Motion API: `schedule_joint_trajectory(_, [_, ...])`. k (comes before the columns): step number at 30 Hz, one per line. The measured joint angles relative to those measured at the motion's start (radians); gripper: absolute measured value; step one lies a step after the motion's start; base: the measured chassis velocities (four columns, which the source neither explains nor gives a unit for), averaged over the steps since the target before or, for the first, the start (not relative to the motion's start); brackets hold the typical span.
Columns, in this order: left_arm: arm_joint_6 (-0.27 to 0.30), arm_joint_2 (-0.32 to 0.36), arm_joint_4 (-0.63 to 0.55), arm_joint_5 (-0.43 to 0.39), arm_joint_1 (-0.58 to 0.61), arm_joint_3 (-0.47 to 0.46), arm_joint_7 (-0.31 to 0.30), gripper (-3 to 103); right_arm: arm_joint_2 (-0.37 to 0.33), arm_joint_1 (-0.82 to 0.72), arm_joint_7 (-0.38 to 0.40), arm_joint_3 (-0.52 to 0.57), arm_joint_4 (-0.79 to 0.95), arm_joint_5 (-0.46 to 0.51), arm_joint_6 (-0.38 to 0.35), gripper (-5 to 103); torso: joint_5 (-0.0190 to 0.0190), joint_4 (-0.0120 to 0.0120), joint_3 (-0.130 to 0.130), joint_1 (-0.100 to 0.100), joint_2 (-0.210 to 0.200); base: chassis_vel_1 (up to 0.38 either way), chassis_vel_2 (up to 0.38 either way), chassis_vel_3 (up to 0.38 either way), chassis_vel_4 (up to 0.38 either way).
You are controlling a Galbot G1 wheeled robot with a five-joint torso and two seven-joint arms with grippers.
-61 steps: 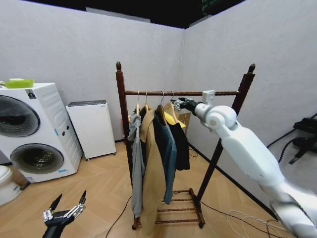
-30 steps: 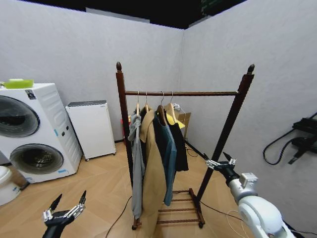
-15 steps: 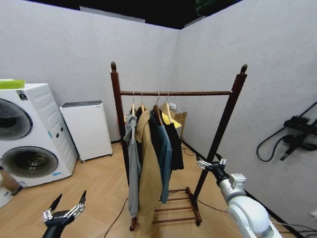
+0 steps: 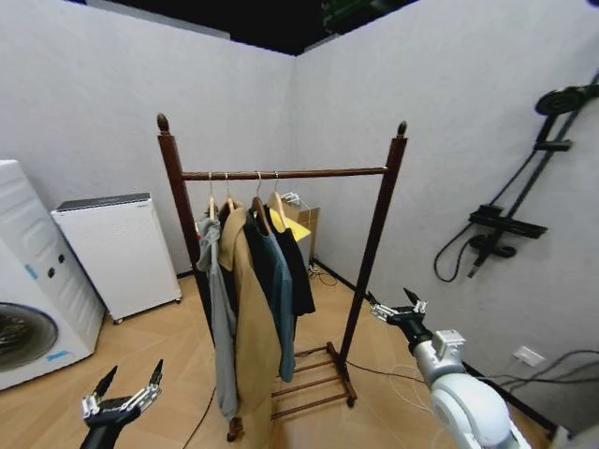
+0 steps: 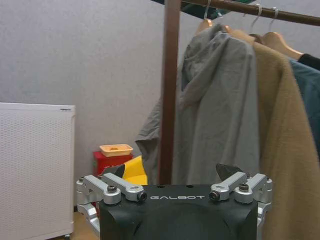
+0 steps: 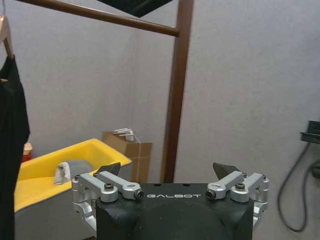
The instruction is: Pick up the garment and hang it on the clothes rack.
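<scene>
Hovering low at the robot's right, the right claw [image 4: 397, 310] has its fingers spread apart and holds nothing; it sits just beside the lower half of the clothes rack's right post [image 4: 374, 245]. From it the garment [image 4: 294, 262] lies up and toward the robot's left, already hanging by its wooden hanger from the top rail [image 4: 285, 173], the rightmost of the row, touching the dark blue coat [image 4: 276, 290]. The garment's long axis runs straight down from the rail, and the rail's right end is bare. The left claw [image 4: 120, 398] also stands open and empty, well above the floor [image 4: 150, 337], in front of the grey hooded garment [image 4: 217, 327] at the rail's left end. I judge the right arm the nearer to the black garment.
</scene>
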Motion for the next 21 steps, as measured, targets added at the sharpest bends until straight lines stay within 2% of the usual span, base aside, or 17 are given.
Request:
schedule_joint_trajectory(4, [0.000, 0.000, 0.000, 0.000, 0.000, 0.000, 0.000, 100, 0.000, 0.000, 0.000, 0.001, 0.007, 0.000, 0.003, 100, 0.0004, -0.0002, 0.000, 0.000, 0.000, 0.057, -0.329, -0.321, 0.058])
schedule_joint_trajectory(5, [0.000, 0.000, 0.000, 0.000, 0.000, 0.000, 0.000, 100, 0.000, 0.002, 0.000, 0.001, 0.011, 0.000, 0.004, 100, -0.0006, 0.0002, 0.000, 0.000, 0.000, 0.082, -0.364, -0.318, 0.076])
schedule_joint_trajectory(6, [0.000, 0.000, 0.000, 0.000, 0.000, 0.000, 0.000, 100, 0.002, 0.002, -0.007, 0.001, 0.013, 0.000, 0.005, 100, 0.0009, 0.0000, 0.000, -0.001, 0.000, 0.120, -0.339, -0.346, 0.110])
schedule_joint_trajectory(9, [0.000, 0.000, 0.000, 0.000, 0.000, 0.000, 0.000, 100, 0.006, -0.003, -0.025, -0.005, 0.015, -0.009, 0.016, 100, 0.0000, -0.0002, 0.000, -0.001, 0.001, 0.096, -0.324, -0.319, 0.086])
schedule_joint_trajectory(11, [0.000, 0.000, 0.000, 0.000, 0.000, 0.000, 0.000, 100, 0.009, -0.004, -0.029, -0.009, 0.016, -0.014, 0.020, 100, 0.0002, 0.0004, -0.001, -0.002, 0.001, 0.013, -0.275, -0.238, 0.007])
schedule_joint_trajectory(14, [0.000, 0.000, 0.000, 0.000, 0.000, 0.000, 0.000, 100, 0.017, -0.005, -0.031, -0.018, 0.015, -0.020, 0.025, 100, 0.0000, -0.0003, 0.000, -0.002, 0.001, -0.060, -0.136, -0.226, -0.021])
schedule_joint_trajectory(21, [0.000, 0.000, 0.000, 0.000, 0.000, 0.000, 0.000, 100, 0.023, -0.005, -0.031, -0.028, 0.013, -0.030, 0.033, 100, 0.0006, 0.0003, 0.000, 0.001, 0.000, -0.173, -0.091, -0.094, -0.163])
